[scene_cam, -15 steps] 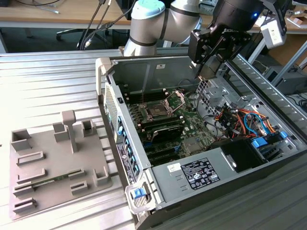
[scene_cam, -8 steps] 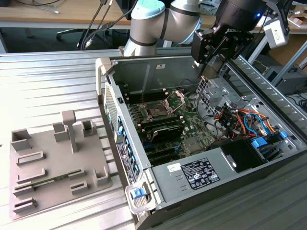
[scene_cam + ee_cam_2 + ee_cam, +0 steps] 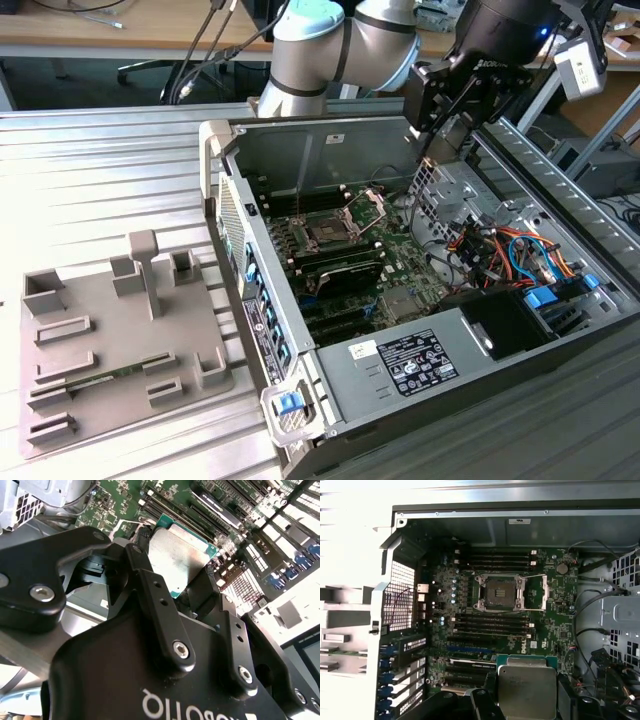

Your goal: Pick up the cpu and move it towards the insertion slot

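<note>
The hand (image 3: 438,140) is clenched on the cpu (image 3: 182,555). In the second wrist view two black fingers (image 3: 150,587) press on opposite edges of the chip, w/ its silvery top plate & green rim showing between them. In the first wrist view the cpu (image 3: 527,690) sits level in the hand (image 3: 526,702), lifted clear of the motherboard (image 3: 557,625) and touching nothing but the fingers.

The insertion slot (image 3: 500,592) lies apart from the chip, w/ a bank of black RAM slots (image 3: 492,622) between the two (a second bank runs along the slot's other side). Its dark centre is uncovered & a shiny silver frame surrounds it. In the exterior view the slot (image 3: 325,232) is near the middle of the board, inside the open PC case (image 3: 400,375), which lies on its side on the counter (image 3: 100,170). The hand hangs above the case near its far wall, toward the exterior view's right of the slot and well higher than it, on the end of the grey arm (image 3: 320,50).

On the counter just beside the case, at the exterior view's left, sits a grey tray (image 3: 100,330) w/ a green memory stick (image 3: 115,373) lying in one of its holders.
</note>
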Tool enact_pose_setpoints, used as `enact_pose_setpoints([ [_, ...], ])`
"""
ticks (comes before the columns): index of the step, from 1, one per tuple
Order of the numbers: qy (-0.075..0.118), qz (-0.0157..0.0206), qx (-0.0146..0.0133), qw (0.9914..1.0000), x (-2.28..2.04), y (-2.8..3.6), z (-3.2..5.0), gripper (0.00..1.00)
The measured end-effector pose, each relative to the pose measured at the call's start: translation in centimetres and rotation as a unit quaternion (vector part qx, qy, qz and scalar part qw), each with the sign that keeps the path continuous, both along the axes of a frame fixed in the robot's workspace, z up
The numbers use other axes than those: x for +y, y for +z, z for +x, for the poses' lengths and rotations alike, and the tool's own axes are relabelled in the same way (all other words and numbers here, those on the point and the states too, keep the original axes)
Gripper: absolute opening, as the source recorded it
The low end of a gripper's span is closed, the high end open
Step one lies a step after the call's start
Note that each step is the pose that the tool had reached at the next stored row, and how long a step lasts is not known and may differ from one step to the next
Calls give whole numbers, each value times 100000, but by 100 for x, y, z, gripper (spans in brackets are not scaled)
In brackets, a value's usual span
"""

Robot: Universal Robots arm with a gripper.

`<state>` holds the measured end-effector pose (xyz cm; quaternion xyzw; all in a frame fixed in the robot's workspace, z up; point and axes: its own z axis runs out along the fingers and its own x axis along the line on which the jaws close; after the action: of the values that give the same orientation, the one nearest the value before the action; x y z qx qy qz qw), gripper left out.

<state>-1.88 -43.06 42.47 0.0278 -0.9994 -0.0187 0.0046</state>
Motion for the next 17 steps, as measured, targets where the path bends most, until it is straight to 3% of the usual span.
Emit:
enact_pose_setpoints([
  [17,0,-4,2,100000,4,-21,60,55],
])
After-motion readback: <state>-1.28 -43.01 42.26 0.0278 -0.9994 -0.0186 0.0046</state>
